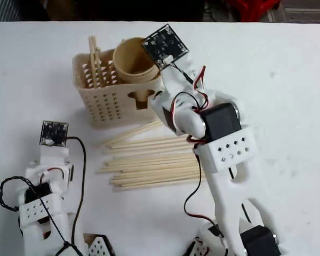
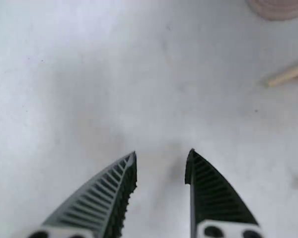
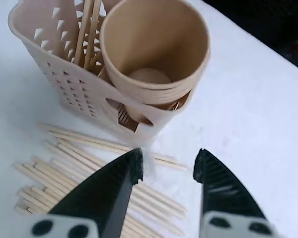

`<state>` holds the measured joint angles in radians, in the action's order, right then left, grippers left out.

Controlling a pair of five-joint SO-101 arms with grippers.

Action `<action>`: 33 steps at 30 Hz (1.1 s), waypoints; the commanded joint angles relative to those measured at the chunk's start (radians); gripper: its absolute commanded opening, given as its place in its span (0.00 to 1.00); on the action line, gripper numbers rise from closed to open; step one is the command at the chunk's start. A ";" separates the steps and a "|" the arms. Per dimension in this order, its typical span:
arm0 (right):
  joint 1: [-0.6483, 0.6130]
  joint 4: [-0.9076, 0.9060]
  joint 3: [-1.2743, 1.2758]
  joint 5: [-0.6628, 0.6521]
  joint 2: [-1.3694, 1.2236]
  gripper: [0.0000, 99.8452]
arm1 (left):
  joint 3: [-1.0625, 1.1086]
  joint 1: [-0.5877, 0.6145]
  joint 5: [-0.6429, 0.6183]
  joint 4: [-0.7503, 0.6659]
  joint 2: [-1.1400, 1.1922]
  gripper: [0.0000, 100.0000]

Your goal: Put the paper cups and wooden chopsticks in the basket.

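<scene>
On white table (image 1: 288,80): chopsticks (image 1: 149,162) beside basket (image 1: 109,106) (cups (image 1: 130,58) inside) | left gripper (image 2: 161,168), right gripper (image 3: 169,166) jaws apart | room behind dim, apparently

Bright, even light; soft shadows

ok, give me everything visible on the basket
The basket is cream plastic, rectangular, its walls pierced with rows of small holes, with a handle cut-out in one wall. It stands upright on the white table. Inside stand a stack of paper cups and, beside them, a few wooden chopsticks on end. Loose chopsticks lie on the table beside it. The right gripper, open, is near it, not touching.
</scene>
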<state>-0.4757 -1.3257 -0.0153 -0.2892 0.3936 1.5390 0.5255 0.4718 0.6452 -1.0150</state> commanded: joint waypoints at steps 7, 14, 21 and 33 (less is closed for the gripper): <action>-0.234 0.549 -0.044 -0.006 -0.105 0.18 | -0.005 0.007 -0.009 -0.017 -0.019 0.17; -0.278 0.915 -0.052 -0.006 -0.377 0.18 | -0.005 0.007 -0.009 -0.017 -0.019 0.17; -0.280 0.951 -0.052 -0.006 -0.446 0.18 | -0.005 0.007 -0.009 -0.017 -0.019 0.17; -0.226 0.951 -0.095 -0.014 -0.518 0.18 | -0.005 0.007 -0.009 -0.017 -0.019 0.17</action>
<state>-0.7119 -0.4051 -0.0445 -0.2892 -0.1266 1.5390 0.5255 0.4718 0.6452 -1.0150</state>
